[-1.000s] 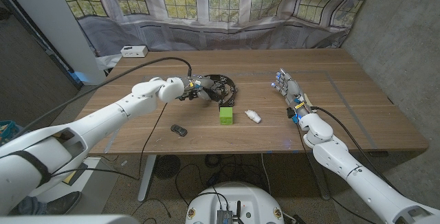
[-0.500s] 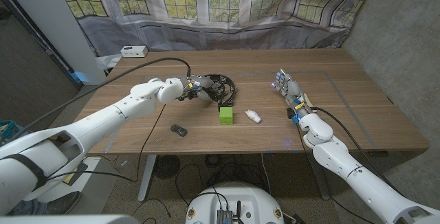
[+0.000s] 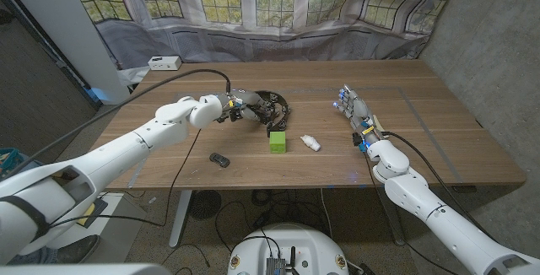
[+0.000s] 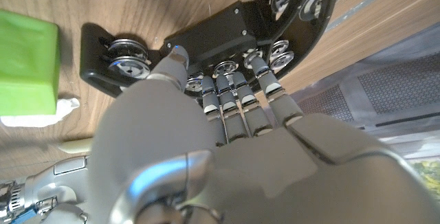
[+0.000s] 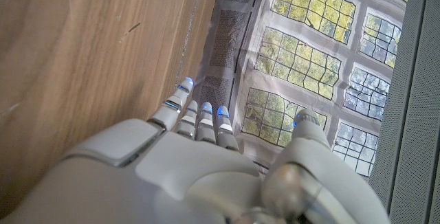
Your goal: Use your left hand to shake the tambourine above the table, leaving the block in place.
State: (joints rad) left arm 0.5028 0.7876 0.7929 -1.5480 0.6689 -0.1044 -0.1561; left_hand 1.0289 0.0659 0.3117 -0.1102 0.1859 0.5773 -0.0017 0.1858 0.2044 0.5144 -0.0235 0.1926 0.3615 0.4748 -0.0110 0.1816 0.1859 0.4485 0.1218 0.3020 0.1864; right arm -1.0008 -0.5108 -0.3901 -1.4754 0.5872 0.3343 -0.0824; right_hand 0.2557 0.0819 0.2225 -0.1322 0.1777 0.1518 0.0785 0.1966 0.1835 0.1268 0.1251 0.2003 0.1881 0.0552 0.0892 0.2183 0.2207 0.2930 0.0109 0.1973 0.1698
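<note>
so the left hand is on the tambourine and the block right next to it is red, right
Not quite: the block is green, not red, as the head view shows. The rest holds: the left hand has its fingers on the black tambourine, and the block sits just beside it on the table.

Head view looks down over the table [image 3: 439, 140] — wrist views sit close.
</note>
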